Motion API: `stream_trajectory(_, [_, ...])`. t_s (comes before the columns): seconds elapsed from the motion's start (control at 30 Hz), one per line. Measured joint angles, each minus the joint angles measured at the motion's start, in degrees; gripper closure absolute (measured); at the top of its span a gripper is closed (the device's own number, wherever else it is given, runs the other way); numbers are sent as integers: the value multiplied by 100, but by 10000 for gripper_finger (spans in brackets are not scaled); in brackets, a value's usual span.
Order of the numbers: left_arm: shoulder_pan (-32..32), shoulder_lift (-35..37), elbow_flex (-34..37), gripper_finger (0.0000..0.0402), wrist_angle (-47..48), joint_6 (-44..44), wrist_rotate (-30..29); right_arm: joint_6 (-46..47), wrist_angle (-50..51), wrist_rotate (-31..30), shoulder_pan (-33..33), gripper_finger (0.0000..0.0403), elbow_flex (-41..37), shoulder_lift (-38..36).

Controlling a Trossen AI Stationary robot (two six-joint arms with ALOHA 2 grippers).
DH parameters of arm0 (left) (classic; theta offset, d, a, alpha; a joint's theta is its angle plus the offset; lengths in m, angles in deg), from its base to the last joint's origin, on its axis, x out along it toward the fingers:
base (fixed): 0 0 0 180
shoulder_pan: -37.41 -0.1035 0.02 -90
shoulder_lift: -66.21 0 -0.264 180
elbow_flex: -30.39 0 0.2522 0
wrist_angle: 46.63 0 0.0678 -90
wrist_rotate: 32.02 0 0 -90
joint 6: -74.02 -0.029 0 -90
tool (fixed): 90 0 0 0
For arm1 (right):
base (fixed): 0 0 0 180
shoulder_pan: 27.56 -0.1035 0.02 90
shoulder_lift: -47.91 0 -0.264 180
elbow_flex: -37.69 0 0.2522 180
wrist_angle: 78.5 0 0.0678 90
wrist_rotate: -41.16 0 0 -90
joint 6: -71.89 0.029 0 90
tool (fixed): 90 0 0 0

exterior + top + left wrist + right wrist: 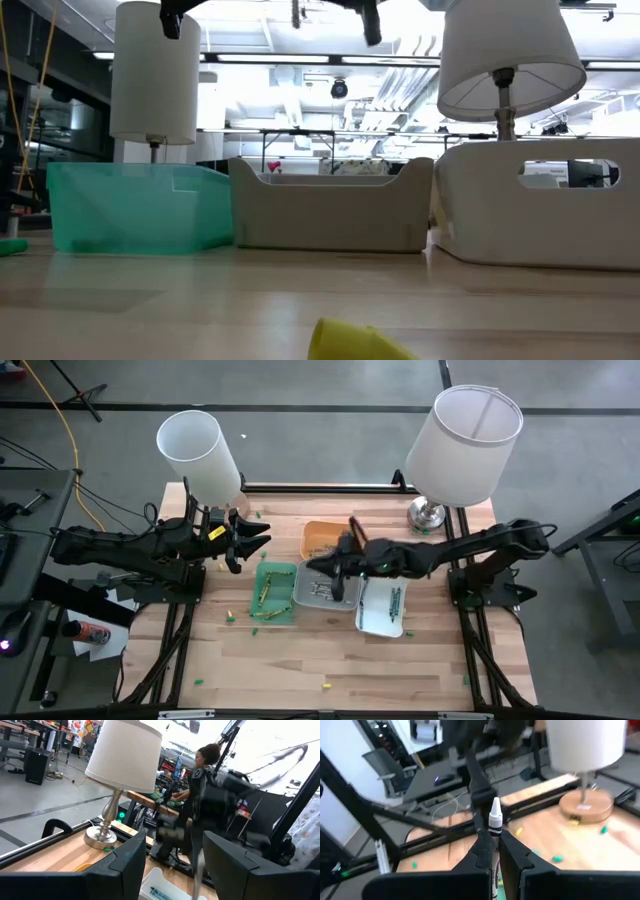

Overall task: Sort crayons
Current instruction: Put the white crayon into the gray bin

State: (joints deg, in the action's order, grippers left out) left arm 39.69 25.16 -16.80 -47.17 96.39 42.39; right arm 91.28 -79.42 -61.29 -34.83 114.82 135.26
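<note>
- A grey-white crayon (pixel 494 822), a slim paper-wrapped stick with a cone tip, stands upright, pinched between the right gripper (pixel 340 572)'s clenched fingers above the grey tray (pixel 322 586).
- Its wrapper print is unreadable.
- Thin crayons lie in the translucent green tray (pixel 274 590) at its nine o'clock; the white tray (pixel 380 607) sits at three o'clock.
- Small green and yellow pieces lie scattered on the pale wooden table (pixel 400 660).
- The left gripper (pixel 252 542) hangs spread, empty, at ten o'clock.

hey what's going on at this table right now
The robot is sorting crayons into trays. The right gripper hangs over the grey tray, jaws shut on a grey-white crayon. The left gripper waits, jaws open, above the table beside the green tray. Small green and yellow pieces lie scattered on the table.
</note>
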Motion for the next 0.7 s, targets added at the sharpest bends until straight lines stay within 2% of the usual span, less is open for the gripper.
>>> stream_trajectory(0.23, [0,-2,0,218,0,-392,-2,118,121,-149,-316,403,0,954])
stream_trajectory(0.4, [0,-10,0,218,0,-399,-2,35,930,-197,-267,403,168,1425])
stream_trajectory(0.7, [2,-90,0,218,-2,-220,-2,-2120,3341,-157,93,403,1748,2011])
